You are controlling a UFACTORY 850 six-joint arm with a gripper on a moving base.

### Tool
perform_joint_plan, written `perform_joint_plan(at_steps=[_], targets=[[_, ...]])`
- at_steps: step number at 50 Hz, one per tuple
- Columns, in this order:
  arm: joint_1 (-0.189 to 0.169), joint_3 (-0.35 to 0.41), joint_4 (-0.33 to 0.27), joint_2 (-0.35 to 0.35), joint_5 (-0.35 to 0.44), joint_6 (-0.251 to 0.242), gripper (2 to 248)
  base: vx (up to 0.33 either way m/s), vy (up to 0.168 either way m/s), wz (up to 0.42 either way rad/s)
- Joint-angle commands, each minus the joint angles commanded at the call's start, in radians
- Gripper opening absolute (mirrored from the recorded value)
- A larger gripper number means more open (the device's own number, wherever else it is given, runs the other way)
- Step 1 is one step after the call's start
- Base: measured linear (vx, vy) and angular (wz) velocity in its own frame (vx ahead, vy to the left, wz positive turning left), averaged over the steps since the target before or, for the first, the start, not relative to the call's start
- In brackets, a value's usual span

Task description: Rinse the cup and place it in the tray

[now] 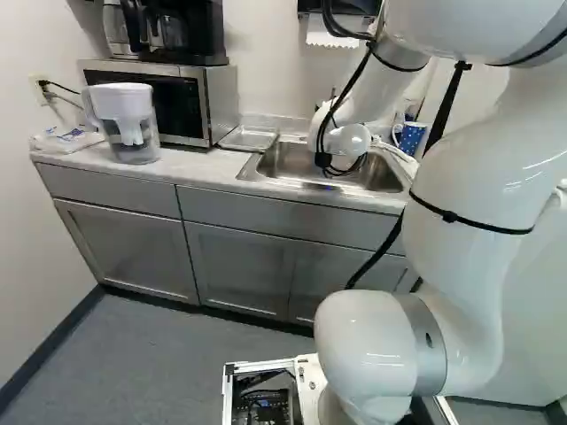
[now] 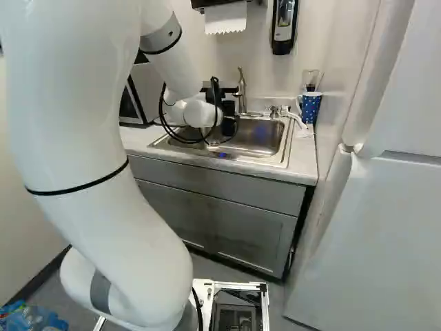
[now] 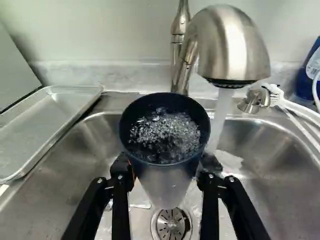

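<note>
While water runs from the faucet point(image 3: 232, 50), the gripper point(image 2: 229, 124) holds the cup point(image 3: 167, 182) between its two fingers, close beside the faucet's head, with bubbly water inside. Whether the stream point(image 3: 220, 115) touches the rim is hard to tell. The tray point(image 3: 55, 122) lies to one side of the faucet, the spotted mug point(image 2: 310, 107) to the other.

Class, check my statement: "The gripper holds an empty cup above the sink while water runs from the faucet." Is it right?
Not quite: the cup isn't empty; the wrist view shows bubbly water inside. The gripper does hold it above the sink, while a stream runs from the faucet.
</note>
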State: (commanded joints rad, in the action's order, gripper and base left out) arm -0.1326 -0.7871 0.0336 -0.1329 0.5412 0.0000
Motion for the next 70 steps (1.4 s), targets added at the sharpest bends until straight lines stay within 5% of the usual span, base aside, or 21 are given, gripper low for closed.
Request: perform_joint_plan(at_steps=[54,70], targets=[[0.143,-0.011,0.000,0.089,0.000,0.000,126,0.000,0.000,0.000],[0.159,-0.022,0.000,0.113,-0.020,0.000,126,0.000,0.000,0.000]])
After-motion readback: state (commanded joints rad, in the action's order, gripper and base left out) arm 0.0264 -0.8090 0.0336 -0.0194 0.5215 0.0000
